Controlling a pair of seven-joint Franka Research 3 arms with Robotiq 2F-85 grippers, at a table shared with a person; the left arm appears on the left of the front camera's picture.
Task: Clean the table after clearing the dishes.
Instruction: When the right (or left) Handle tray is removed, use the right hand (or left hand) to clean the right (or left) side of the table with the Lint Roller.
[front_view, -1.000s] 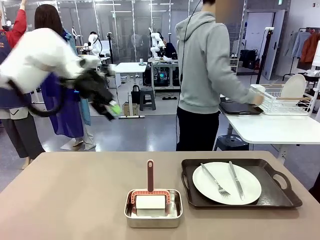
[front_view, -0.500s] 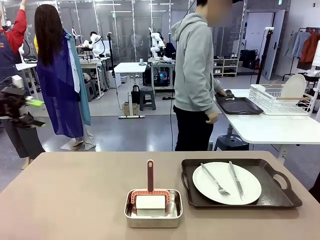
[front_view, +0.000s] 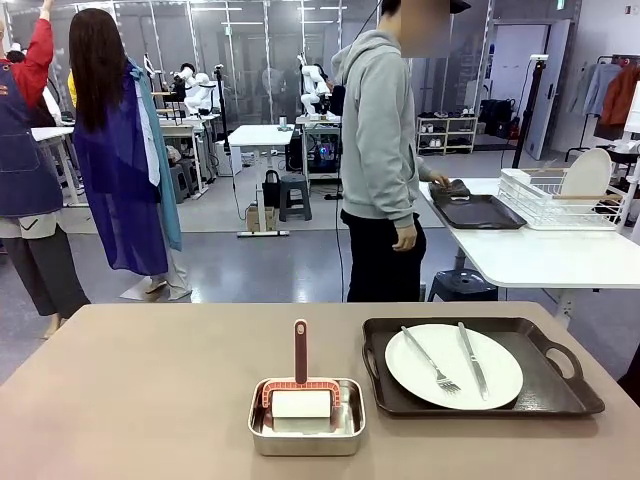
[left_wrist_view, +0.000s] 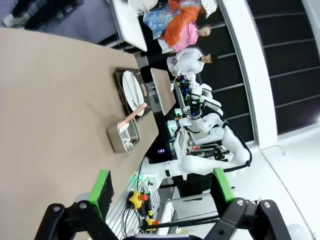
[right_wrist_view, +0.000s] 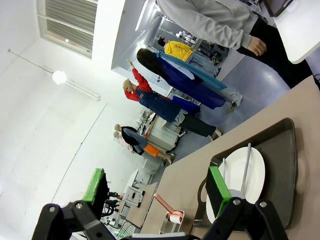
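Dishes are down to one setting on the table (front_view: 130, 380): a dark brown handled tray (front_view: 560, 395) sits toward the right edge, closer to the far edge than the near one. On it lies a round white plate (front_view: 500, 375), with a fork (front_view: 432, 362) and a knife (front_view: 472, 358) laid side by side across it, handles pointing to the far edge. Just left of the tray, near the middle of the near edge, stands a small steel pan (front_view: 258, 425) holding a white roller (front_view: 301, 402), whose reddish handle sticks up toward the far edge. The left half of the tabletop is bare.

Beyond the far edge a person (front_view: 385, 130) in a grey hoodie stands side-on, one hand hanging at the hip. The other hand reaches back to a second dark tray (front_view: 480, 212) on a white table (front_view: 540, 255). A wire rack (front_view: 560, 205) beside that tray holds a white plate (front_view: 587, 172) on edge.

The left gripper (left_wrist_view: 161, 186) is held off beyond an edge of the table, its fingers spread wide with nothing between the green pads. The right gripper (right_wrist_view: 156, 187) is likewise released and empty, raised above the table near the plate's tray.
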